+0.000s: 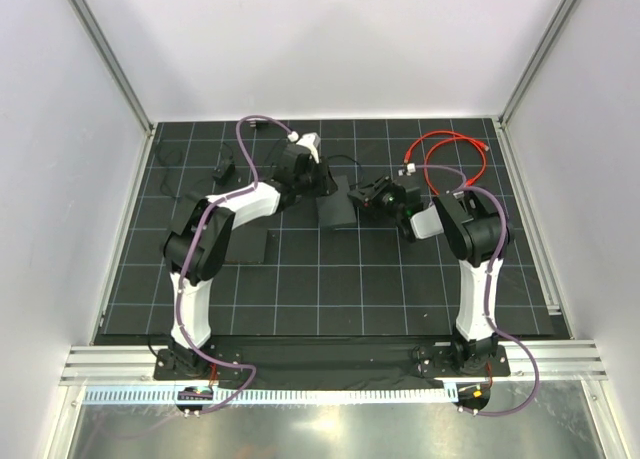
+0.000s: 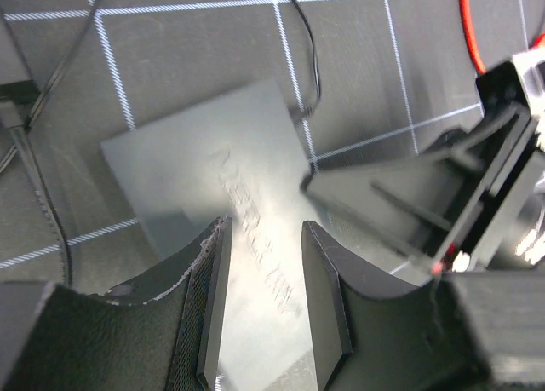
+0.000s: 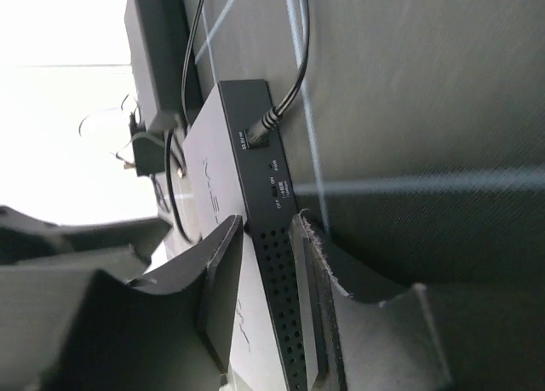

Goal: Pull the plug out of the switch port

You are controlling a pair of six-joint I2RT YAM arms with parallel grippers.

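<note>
Desk: black mat with a white grid, 3 plain white walls around it, aluminium rail along the near edge.

Switch: flat grey box lying mid-mat, between the 2 arms.

Plug: seated in the port on the switch's vented black side, its black cable running off across the mat.

Left pincer: released, fingers parted above the switch's lettered top.

Right pincer: released, narrow gap, right at the vented side, short of the plug.

Red cable: looped far right. Black adapter: far left.
</note>
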